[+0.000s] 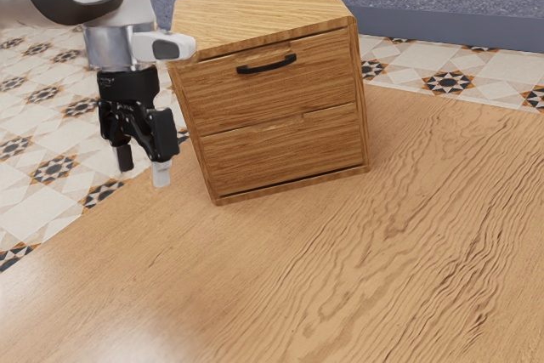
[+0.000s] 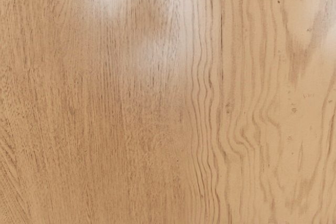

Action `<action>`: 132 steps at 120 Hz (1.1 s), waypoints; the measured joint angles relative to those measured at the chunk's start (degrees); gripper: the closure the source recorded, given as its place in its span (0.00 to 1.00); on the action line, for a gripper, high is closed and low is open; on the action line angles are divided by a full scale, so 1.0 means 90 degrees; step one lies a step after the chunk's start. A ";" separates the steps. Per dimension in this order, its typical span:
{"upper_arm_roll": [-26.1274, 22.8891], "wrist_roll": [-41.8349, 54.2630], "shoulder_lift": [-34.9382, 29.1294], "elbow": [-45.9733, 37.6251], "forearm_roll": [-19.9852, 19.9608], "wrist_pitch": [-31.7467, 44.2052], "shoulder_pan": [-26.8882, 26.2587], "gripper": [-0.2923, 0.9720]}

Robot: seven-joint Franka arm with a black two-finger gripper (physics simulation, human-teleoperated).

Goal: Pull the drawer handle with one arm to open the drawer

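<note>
A wooden cabinet (image 1: 272, 82) with two drawers stands on the wooden floor in the exterior view. The upper drawer (image 1: 268, 82) carries a black bar handle (image 1: 266, 64) and sits shut, its front flush with the cabinet. The lower drawer (image 1: 285, 149) is flush. My gripper (image 1: 143, 167) hangs to the exterior view's left of the cabinet, pointing down, below the handle's height and apart from it. Its two fingers stand apart with nothing between them. The wrist view looks straight down on bare wood grain (image 2: 168, 98).
Patterned tiles (image 1: 51, 159) cover the floor on the exterior view's left and behind the cabinet. A dark baseboard and grey wall (image 1: 450, 27) run along the back. Wooden planks (image 1: 357, 278) stretch in front of the cabinet.
</note>
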 joint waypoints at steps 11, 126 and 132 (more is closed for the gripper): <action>0.0066 0.0439 0.0007 -0.0087 -0.0045 0.1190 0.0043 0.23; 0.4119 0.3335 0.3140 0.1510 -0.1472 0.1867 -0.2390 0.24; 0.4360 0.3715 0.3416 0.1302 -0.1977 0.2091 -0.2418 0.24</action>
